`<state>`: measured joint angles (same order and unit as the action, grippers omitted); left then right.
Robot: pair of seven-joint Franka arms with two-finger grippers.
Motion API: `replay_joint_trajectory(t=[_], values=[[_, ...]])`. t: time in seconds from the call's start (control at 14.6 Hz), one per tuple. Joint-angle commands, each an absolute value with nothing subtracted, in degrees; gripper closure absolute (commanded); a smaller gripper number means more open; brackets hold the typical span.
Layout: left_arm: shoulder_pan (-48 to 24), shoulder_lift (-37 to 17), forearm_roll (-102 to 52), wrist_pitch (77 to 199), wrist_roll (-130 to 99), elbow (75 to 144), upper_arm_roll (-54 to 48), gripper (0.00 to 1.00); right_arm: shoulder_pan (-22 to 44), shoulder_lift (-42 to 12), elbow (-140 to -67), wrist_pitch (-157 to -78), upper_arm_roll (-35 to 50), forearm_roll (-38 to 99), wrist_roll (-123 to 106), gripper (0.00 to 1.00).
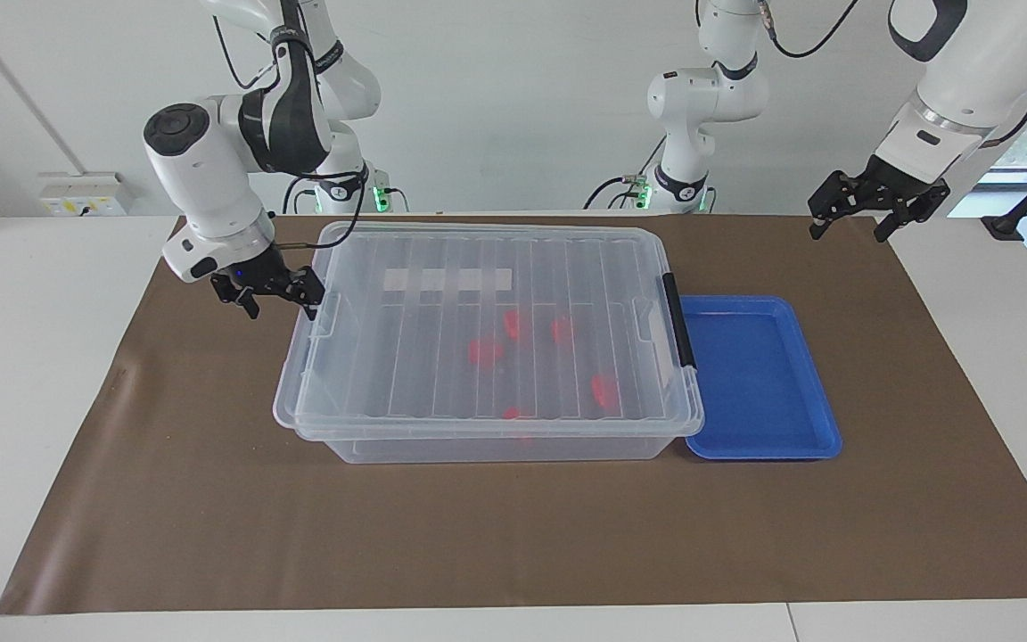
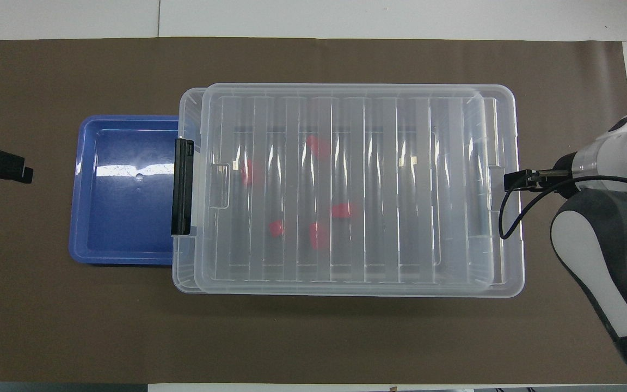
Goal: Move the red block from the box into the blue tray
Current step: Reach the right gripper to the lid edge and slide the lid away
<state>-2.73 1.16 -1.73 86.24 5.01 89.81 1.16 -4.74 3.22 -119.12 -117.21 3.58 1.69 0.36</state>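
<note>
- Your right hand (image 1: 268,294) is hanging at the box's (image 1: 487,343) end toward the right arm, one spread finger (image 1: 310,294) touching the lid (image 2: 357,185) rim there.
- The lid is sitting shifted toward the right arm's end, overhanging the box on that side and uncovering a narrow strip at the black clip (image 1: 679,321) end.
- Five red blocks (image 1: 485,350) are lying inside the box, seen through the lid; none is lying in the tray (image 1: 759,379).
- The tray is resting on the brown mat (image 1: 513,535) just beside the box's clip end, toward the left arm's end of the desk (image 1: 23,357); its near edge is tucked under the box rim.
- Your left hand (image 1: 877,209) is waiting with fingers spread, raised over the middle of the mat's edge toward the left arm, well apart from the tray and holding nothing.
</note>
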Motion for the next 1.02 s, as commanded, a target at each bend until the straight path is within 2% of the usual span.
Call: replay_joint_trajectory(t=[0.0,0.2,0.68,0.96], values=[[-3.34,1.58,-0.79,85.78,5.36,90.26,1.41,0.0,-6.41,4.04,-120.5,-118.48,3.87,1.93,-2.37,0.0],[-3.34,1.58,-0.7,85.96,5.27,90.44,1.41,0.0,-6.68,4.04,-120.41,-118.13,3.78,1.76,-2.46,0.0],[-4.48,1.58,-0.62,86.92,5.36,90.44,0.09,0.0,-13.09,3.96,-119.97,-117.51,3.87,1.23,-11.94,0.0],[-4.66,1.58,-0.62,86.84,5.36,90.44,-0.09,0.0,-14.24,3.87,-119.8,-117.51,3.78,1.06,-13.45,0.0]])
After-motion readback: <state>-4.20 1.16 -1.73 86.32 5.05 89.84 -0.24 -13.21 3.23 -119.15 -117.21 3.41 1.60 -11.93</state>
